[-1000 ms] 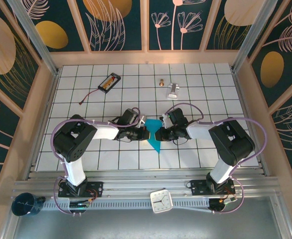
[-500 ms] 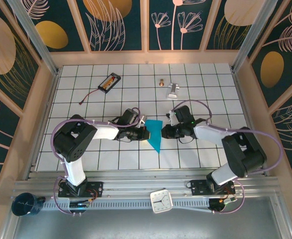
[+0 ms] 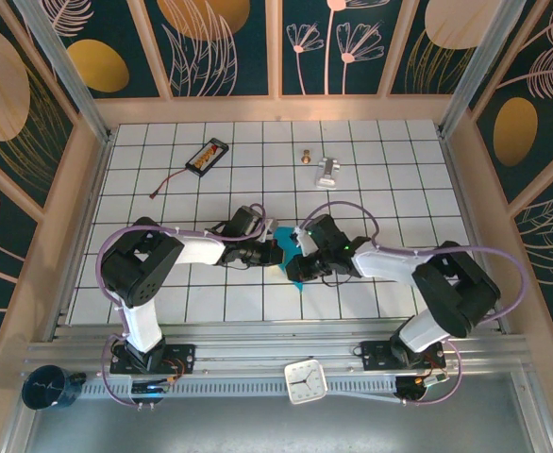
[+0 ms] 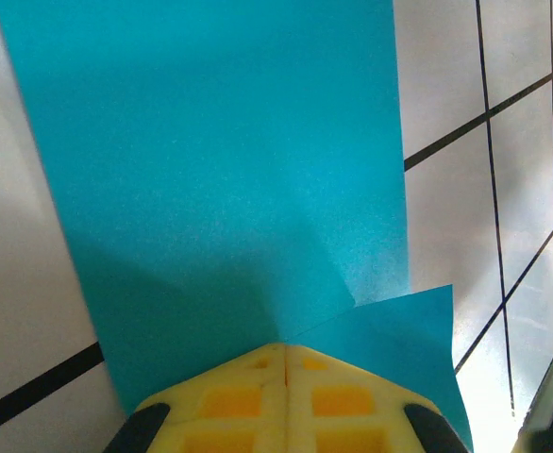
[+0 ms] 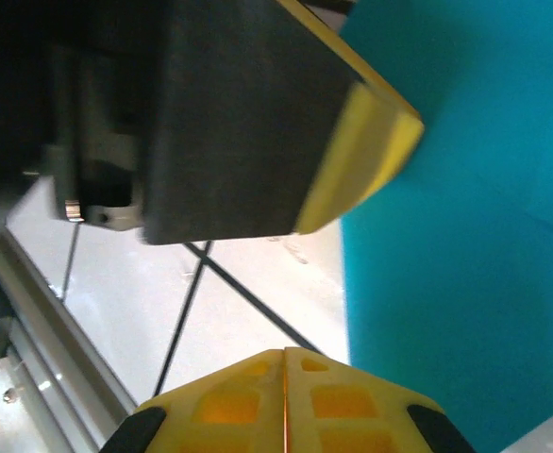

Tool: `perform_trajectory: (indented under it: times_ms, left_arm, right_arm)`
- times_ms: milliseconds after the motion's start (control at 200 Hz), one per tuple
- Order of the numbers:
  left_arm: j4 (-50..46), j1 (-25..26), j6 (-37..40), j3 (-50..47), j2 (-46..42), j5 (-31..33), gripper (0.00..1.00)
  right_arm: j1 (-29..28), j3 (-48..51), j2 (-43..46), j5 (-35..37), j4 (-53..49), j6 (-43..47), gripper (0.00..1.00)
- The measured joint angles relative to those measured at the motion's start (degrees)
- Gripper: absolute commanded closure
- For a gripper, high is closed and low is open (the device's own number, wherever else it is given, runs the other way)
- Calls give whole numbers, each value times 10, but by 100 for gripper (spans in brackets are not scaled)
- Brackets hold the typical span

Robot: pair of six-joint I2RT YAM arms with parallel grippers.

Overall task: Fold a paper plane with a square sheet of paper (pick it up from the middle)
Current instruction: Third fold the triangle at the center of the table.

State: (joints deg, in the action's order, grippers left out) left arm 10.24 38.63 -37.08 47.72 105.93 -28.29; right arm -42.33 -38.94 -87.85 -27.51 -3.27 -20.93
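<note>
A: Entry. What is differing from 0.5 s back?

B: The right gripper (image 3: 299, 259) is now sitting further toward 9 o'clock, over the teal sheet of paper (image 4: 220, 170), where before it was standing off the sheet's 3 o'clock edge. More of the teal is getting covered in the top view. The left gripper (image 4: 286, 347) is holding the same spot at the sheet's 9 o'clock side.

A: Tool states?

B: The left jaws are pressing fully together, with the sheet's crease running into their seam, so they are pinching the paper. The right jaws are closing pad to pad, just beside the sheet's edge in the right wrist view; I cannot tell if they are catching any paper.

A: Sheet location?

B: It is sitting partly folded at the centre of the tiled table (image 3: 399, 189), between the 2 grippers.

A: Any writing?

B: The battery pack (image 3: 207, 156) at 11 o'clock is showing an orange label, too small to read. Same for the face of the clock (image 3: 306, 381) at 6 o'clock.
</note>
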Motion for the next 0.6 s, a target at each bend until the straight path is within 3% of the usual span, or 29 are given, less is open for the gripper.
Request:
perform_trajectory:
  times_ms: [601]
  left_arm:
    - [0,0,0,0,0,0,100]
  right_arm:
    - [4,8,-23,7,0,11,96]
